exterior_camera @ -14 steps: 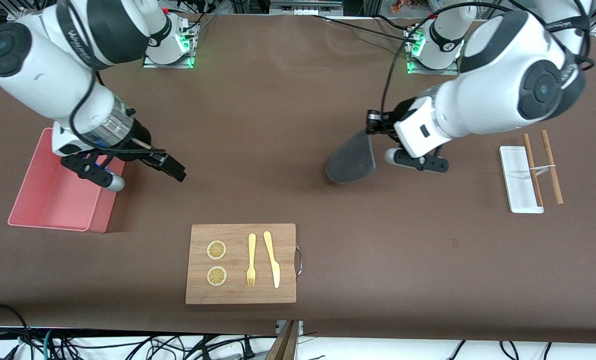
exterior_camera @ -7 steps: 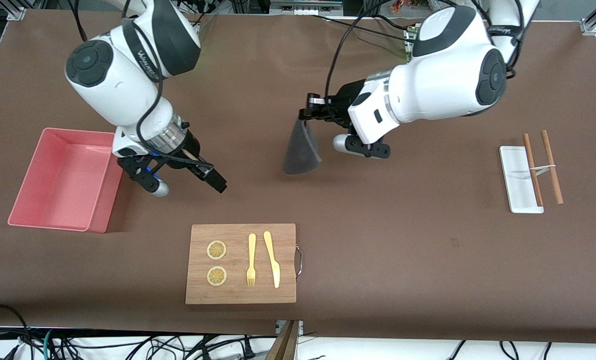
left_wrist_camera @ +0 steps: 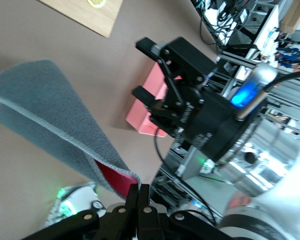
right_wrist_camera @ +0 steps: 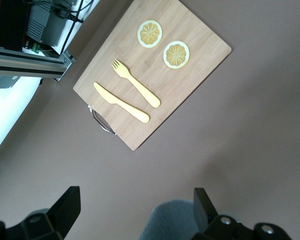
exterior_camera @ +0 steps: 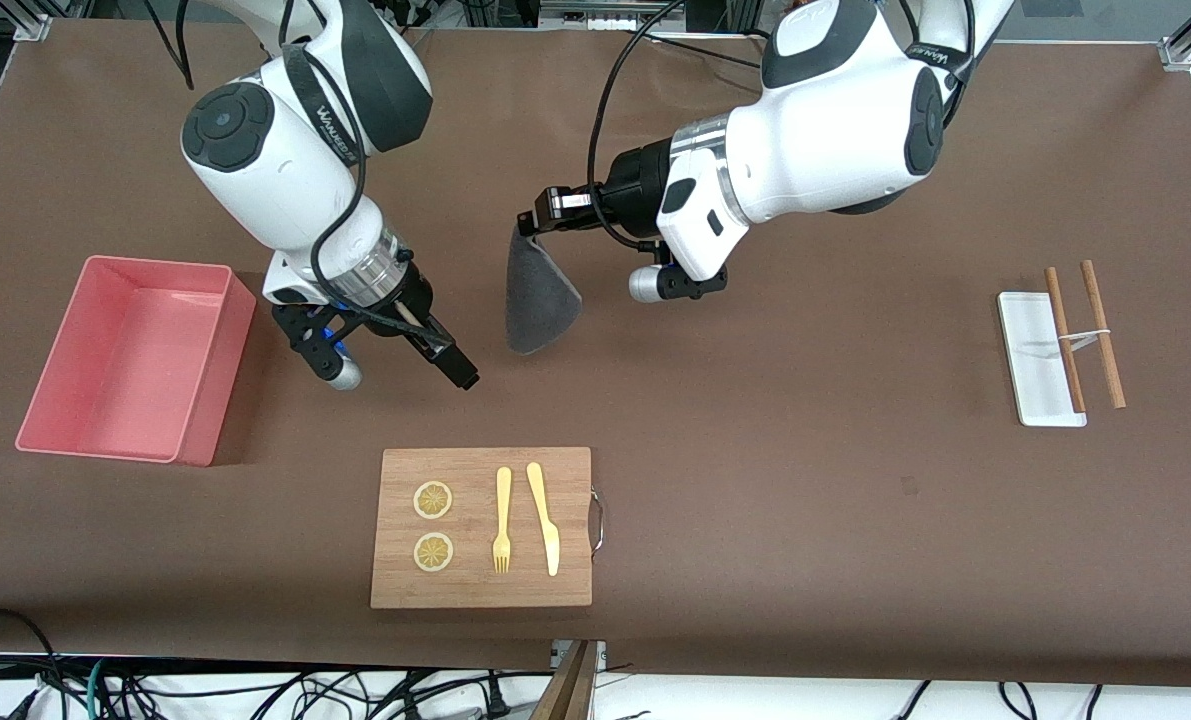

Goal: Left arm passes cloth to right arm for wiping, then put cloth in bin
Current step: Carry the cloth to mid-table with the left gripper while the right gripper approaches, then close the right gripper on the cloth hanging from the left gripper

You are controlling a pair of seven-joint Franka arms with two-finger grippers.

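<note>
My left gripper (exterior_camera: 538, 218) is shut on a corner of the dark grey cloth (exterior_camera: 538, 295), which hangs folded from it above the middle of the table. In the left wrist view the cloth (left_wrist_camera: 50, 115) hangs from the closed left gripper (left_wrist_camera: 139, 191). My right gripper (exterior_camera: 442, 352) is open and empty, in the air close beside the cloth's lower edge, toward the right arm's end. In the right wrist view the cloth's edge (right_wrist_camera: 172, 220) lies between the spread fingers of the right gripper (right_wrist_camera: 135, 202). The salmon-pink bin (exterior_camera: 213, 400) stands empty at the right arm's end.
A wooden board (exterior_camera: 480, 590) with two lemon slices (exterior_camera: 433, 500), a fork (exterior_camera: 502, 520) and a knife (exterior_camera: 543, 515) lies nearer the front camera than both grippers. A white tray (exterior_camera: 1030, 340) with two brown sticks (exterior_camera: 1100, 335) lies at the left arm's end.
My left gripper carried the cloth toward the right arm's end. My right gripper moved from over the bin's edge toward the cloth and is now close beside it.
</note>
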